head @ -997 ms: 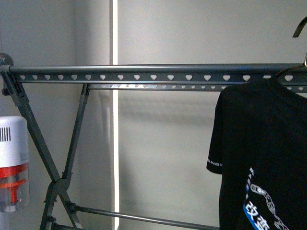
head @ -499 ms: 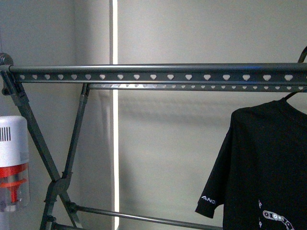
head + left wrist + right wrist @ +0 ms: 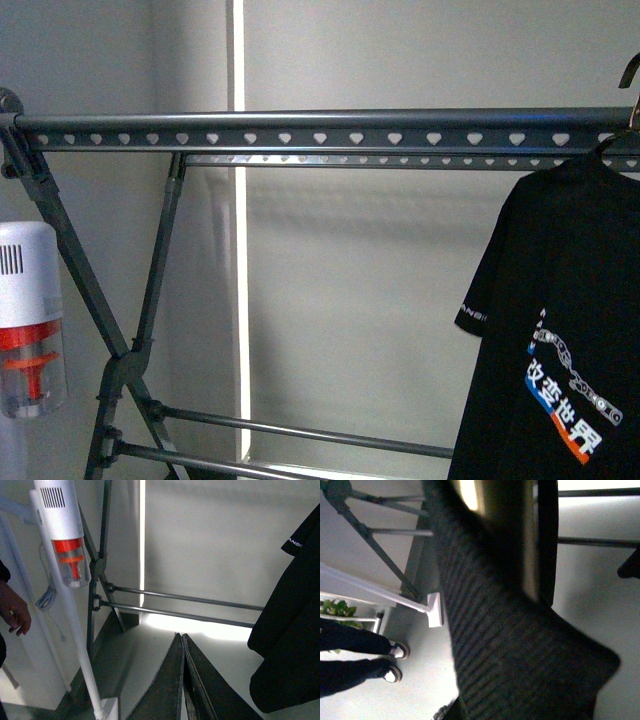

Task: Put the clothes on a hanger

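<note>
The clothes [image 3: 565, 330], a black T-shirt with white sleeve text and a white, blue and orange chest graphic, hang at the far right of the front view, the shoulder just under the hanger's top rail [image 3: 320, 131]. A thin wire hook [image 3: 630, 75] shows above the rail at the right edge. The hanger is a dark grey rack with heart-shaped holes and crossed legs [image 3: 130, 350]. My right gripper is shut on the clothes; black fabric [image 3: 520, 650] fills its wrist view and hides the jaws. My left gripper [image 3: 181, 636] is shut and empty, low, left of the shirt [image 3: 295, 630].
A white and orange stick vacuum [image 3: 28, 320] stands at the left by the rack's legs; it also shows in the left wrist view [image 3: 67, 545]. A person's hand [image 3: 15, 612] is at the left, and legs and shoes [image 3: 365, 660] are on the floor.
The shirt dropped half a second ago, then rose again; its shoulder is back near the top rail and the chest graphic shows again. The rack sits slightly higher in view.
</note>
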`<move>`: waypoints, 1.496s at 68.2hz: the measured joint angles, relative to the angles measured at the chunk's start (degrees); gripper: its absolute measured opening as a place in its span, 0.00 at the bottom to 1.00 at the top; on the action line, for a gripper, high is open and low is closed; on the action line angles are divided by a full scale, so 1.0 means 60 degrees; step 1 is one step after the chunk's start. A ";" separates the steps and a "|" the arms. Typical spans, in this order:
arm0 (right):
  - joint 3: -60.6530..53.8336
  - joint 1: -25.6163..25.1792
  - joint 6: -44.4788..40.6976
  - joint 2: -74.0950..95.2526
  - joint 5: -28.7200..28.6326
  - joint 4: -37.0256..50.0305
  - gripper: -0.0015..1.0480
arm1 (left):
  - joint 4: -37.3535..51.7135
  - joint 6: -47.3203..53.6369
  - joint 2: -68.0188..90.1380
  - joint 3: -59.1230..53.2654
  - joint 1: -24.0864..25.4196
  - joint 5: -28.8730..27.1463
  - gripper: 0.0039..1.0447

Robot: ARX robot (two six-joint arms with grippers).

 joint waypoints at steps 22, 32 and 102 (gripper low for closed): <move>0.1778 0.0721 0.1508 0.1413 0.0747 -0.0193 0.08 | 0.0018 0.0015 -0.0055 0.0000 0.0000 -0.0004 0.03; 0.1038 0.1009 0.1781 0.1330 0.0936 0.0488 0.08 | 0.0018 0.0015 -0.0058 0.0000 0.0000 -0.0004 0.03; -1.0739 0.0095 0.1679 -0.8958 0.0310 1.0182 0.92 | 0.0018 0.0015 -0.0058 0.0000 0.0000 -0.0004 0.03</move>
